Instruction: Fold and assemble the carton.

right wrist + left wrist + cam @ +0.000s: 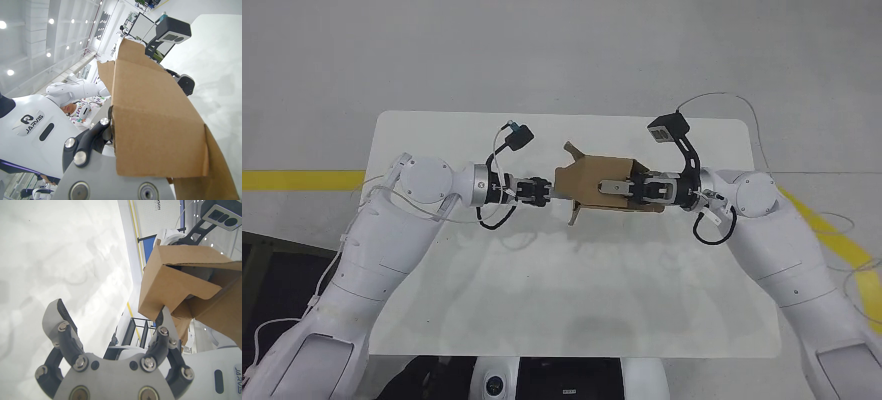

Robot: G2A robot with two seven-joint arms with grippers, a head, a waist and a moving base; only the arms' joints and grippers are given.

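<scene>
Hanging over the middle of the white table [442, 290], the part-folded brown carton [592, 178] is sitting between both grippers. The right gripper [610, 187] is clamping its wall, one finger lying along the top. The left gripper [112, 306] is holding its fingers [63, 315] apart, one tip touching an end flap [162, 289].

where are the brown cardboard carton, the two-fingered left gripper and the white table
brown cardboard carton [582, 183]: top view, upper face
left gripper [113, 308]: left wrist view, midway between fingertips
white table [442, 140]: top view, bare surface
</scene>
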